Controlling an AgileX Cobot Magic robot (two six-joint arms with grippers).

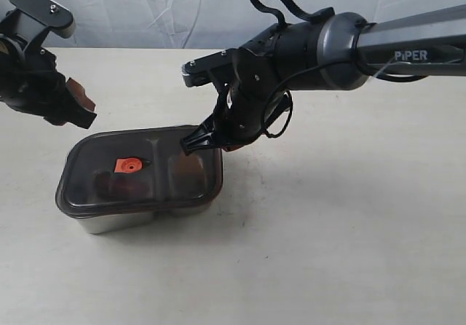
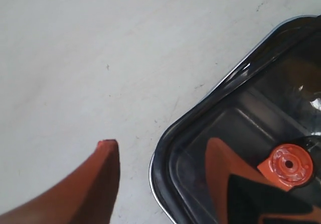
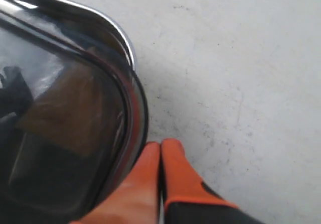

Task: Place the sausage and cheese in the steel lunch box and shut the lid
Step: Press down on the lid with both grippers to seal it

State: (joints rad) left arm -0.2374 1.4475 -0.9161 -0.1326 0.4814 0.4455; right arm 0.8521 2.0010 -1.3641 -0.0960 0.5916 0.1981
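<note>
Sitting on the counter [image 1: 349,216], steel lunch box [image 1: 138,219] has lid [image 1: 145,150] on top, cheese [image 3: 65,108] dim underneath. Right tool [image 3: 160,146] pinched together, empty, at box corner. Left tool [image 2: 160,142] spread, empty, beside box.

This looks like a robotics lab or test bench, not a home or kitchen. A plain off-white tabletop [image 1: 349,252], faintly scuffed and speckled, spreads beneath the right gripper [image 1: 191,144] and out to every side of it. Well behind that gripper hangs a creased pale backdrop [image 1: 182,4], too blurred to tell cloth from plastic sheet. The grey and black arm [image 1: 408,44] carrying the gripper bears the lettering "PiPER", with a black cable [image 1: 273,4] looped above its wrist.
</note>
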